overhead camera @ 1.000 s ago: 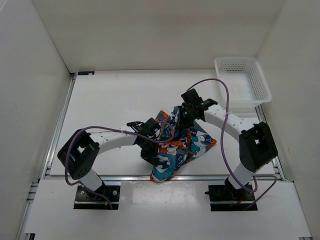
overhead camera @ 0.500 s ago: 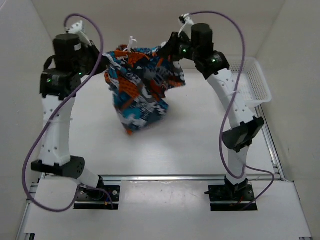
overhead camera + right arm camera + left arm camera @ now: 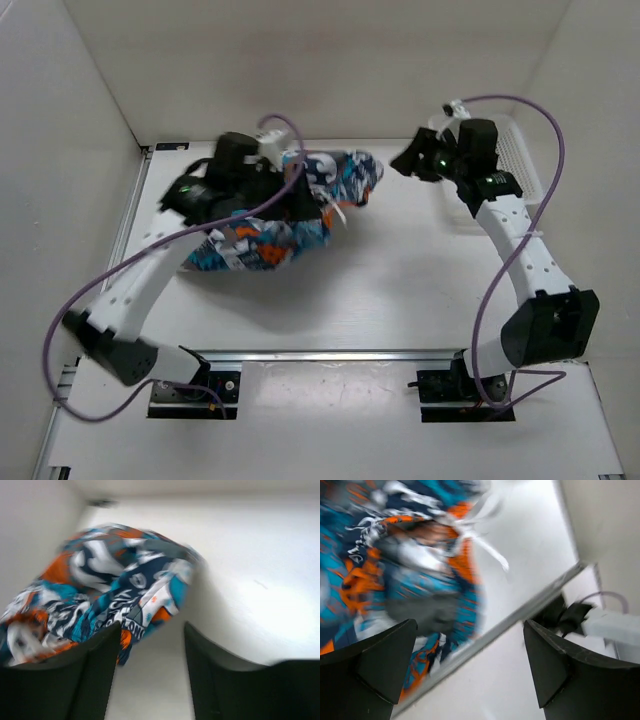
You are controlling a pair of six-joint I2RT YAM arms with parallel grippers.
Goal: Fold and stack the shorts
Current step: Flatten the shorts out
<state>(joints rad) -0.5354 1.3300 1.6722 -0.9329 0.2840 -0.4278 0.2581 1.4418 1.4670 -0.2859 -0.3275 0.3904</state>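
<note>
The shorts (image 3: pixel 255 240), in a teal, orange, navy and white print, are a blurred, crumpled spread at the table's back left. I cannot tell whether they have settled. My left gripper (image 3: pixel 300 197) hovers over their upper middle, open, gripping nothing. In the left wrist view its jaws (image 3: pixel 470 665) stand wide apart, and the shorts (image 3: pixel 410 580) with a white drawstring (image 3: pixel 487 550) lie beyond them. My right gripper (image 3: pixel 405 160) is to the right of the shorts, open and apart from them. The right wrist view shows the shorts (image 3: pixel 110 590) ahead of the empty right gripper (image 3: pixel 150 665).
A white mesh basket (image 3: pixel 520 165) stands at the back right, partly behind the right arm. White walls close in the left, back and right sides. A metal rail (image 3: pixel 350 354) runs along the near table edge, and the same rail (image 3: pixel 520 615) shows in the left wrist view.
Half a second ago both grippers held the shorts high in the air. Both have since opened and let go; the shorts dropped towards the back left. Both arms lowered, the right swinging right.
</note>
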